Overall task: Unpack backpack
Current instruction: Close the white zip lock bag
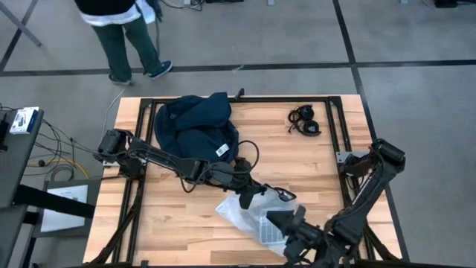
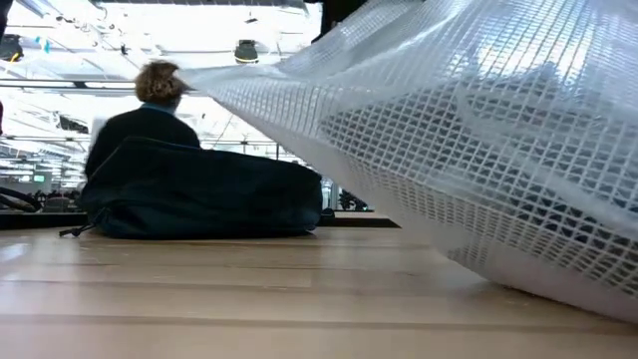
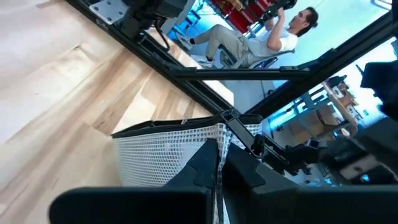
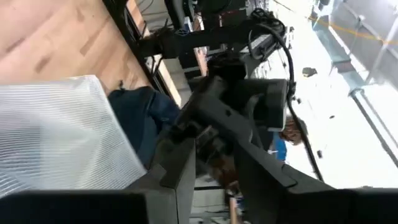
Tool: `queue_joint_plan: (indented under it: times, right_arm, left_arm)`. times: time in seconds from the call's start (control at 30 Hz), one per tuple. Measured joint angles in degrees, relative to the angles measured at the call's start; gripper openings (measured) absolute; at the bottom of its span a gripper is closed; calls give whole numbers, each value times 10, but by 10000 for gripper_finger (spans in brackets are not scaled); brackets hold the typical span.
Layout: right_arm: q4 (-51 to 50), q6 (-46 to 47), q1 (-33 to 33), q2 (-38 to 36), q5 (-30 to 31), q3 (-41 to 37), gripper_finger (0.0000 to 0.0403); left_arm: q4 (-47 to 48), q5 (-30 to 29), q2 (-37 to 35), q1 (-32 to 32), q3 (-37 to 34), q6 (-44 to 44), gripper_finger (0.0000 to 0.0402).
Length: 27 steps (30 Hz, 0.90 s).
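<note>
The navy backpack (image 1: 195, 126) lies on its side at the table's far left-centre, also seen in the low view (image 2: 199, 189); no gripper touches it. A white mesh pouch (image 1: 249, 216) is raised at the near centre and fills the low view's right (image 2: 449, 130). My left gripper (image 1: 253, 195) (image 3: 219, 168) is shut on it. My right gripper (image 1: 286, 221) (image 4: 214, 177) stands at the pouch's near right side with a gap between its fingers. The pouch (image 4: 56, 137) lies beside one finger. My left gripper pinches the pouch's dark-banded top edge (image 3: 219, 140) between its two fingers, close to a corner. The pouch hangs slanting below the hold, one corner (image 2: 184, 75) sticking out in the air. Its low end rests on the table. My right gripper: I cannot tell whether it touches the pouch.
A black coiled thing (image 1: 305, 120) lies at the far right. A black frame rail (image 1: 245, 99) runs round the table. A person (image 1: 123, 37) stands beyond the far left corner. Bare wood (image 1: 171, 216) lies at the near left.
</note>
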<state>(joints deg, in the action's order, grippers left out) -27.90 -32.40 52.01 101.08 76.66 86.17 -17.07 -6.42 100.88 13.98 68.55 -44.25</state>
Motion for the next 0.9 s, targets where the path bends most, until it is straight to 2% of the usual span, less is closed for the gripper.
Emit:
queue_joint_plan:
  times: [0.1,0.17,0.33,0.47,0.67,0.9]
  right_arm:
    - [-98,125,13,-7,-4,0,102]
    - [-138,185,21,-7,-29,0,102]
    - [-158,229,17,-7,-150,0,110]
    - [-197,214,-5,-6,-160,0,134]
    - [-216,125,-43,-6,-160,0,169]
    - [-214,17,-69,-6,-161,0,175]
  left_arm:
    - [16,0,-9,0,0,2,0]
    - [20,2,-13,-1,0,1,0]
    - [17,11,-14,-5,0,-28,0]
    - [18,20,-14,-5,0,-50,0]
    - [-1,40,-14,2,0,-77,0]
    - [-16,45,-14,15,0,-95,0]
